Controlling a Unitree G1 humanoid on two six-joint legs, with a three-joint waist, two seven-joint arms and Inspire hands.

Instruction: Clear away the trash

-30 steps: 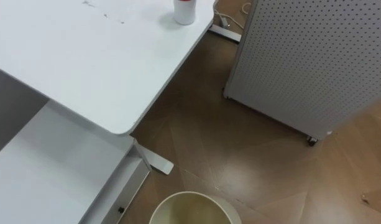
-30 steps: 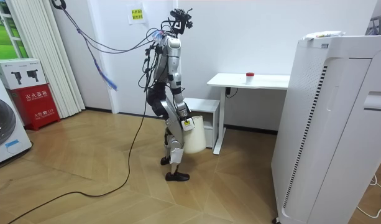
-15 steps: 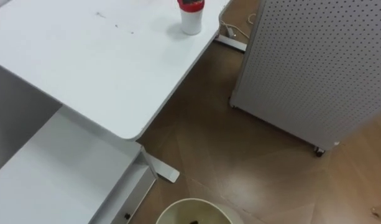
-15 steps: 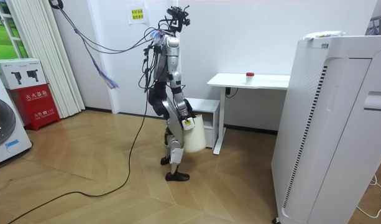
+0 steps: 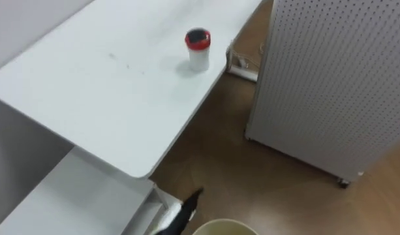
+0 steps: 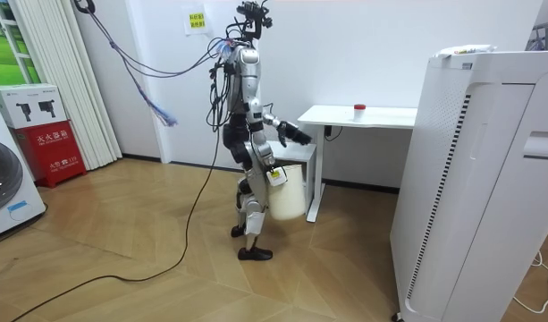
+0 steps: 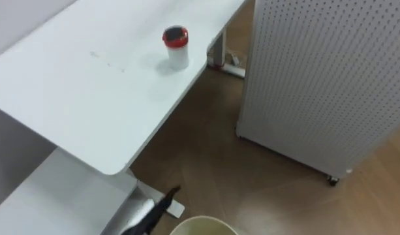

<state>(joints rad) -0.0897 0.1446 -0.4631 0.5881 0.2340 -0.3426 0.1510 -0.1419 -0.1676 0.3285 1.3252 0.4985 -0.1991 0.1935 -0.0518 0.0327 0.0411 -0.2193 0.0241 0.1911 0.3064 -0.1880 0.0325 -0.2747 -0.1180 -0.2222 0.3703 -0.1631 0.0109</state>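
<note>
Cup on table; left hand below table edge, fingers straight, empty, likely pre-reach; bin nearby for the drop.

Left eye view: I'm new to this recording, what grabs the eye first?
The small white cup with a red lid, standing alone on the white rectangular table. At the bottom edge, the robot's dark left hand points upward beside the rim of the round cream bin.

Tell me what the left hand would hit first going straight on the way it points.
Probably the white desk: in the room view the left hand points at its near end, just below the top. Depth is unclear; it may pass under the edge.
</note>
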